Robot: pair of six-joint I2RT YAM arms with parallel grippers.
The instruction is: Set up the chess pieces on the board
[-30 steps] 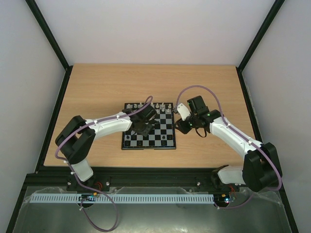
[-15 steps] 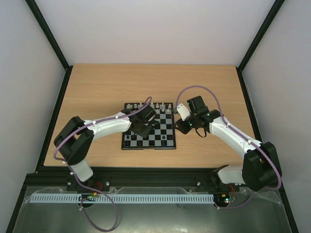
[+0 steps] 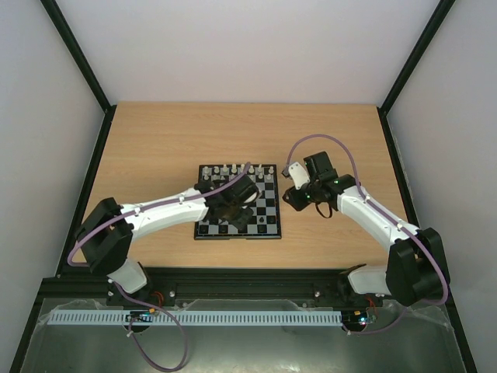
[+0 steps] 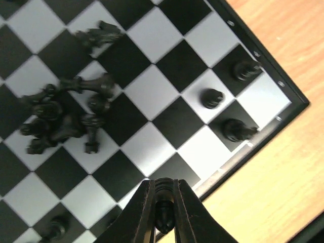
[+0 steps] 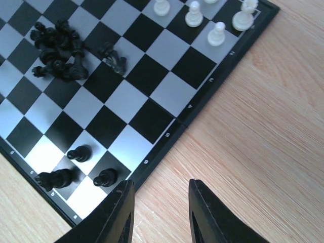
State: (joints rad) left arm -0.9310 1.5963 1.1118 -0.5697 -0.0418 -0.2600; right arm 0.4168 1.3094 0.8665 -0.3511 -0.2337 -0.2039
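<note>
The board [image 3: 268,203] lies mid-table, checkered black and pale grey. My left gripper [image 4: 164,212] is shut on a small black chess piece [image 4: 165,196] and hovers over the board's near edge [image 4: 238,162]. A heap of fallen black chess pieces [image 4: 61,114] lies on the middle squares, and three black pieces [image 4: 211,97] stand by the corner. My right gripper [image 5: 159,212] is open and empty over bare wood just off the board's right edge [image 5: 172,132]. White pieces [image 5: 217,33] stand along the far rows. In the top view the left gripper [image 3: 241,217] is over the board and the right gripper [image 3: 291,199] is beside it.
The wooden table [image 3: 155,148] stretches round the board, closed in by black frame rails [image 3: 89,179] and pale walls. Two black pieces lie on their sides next to the heap. Both purple cables arc above the arms.
My left arm has stretched right and toward the board's near edge, carrying the black piece. The right gripper has pulled slightly away from the board, still open.
</note>
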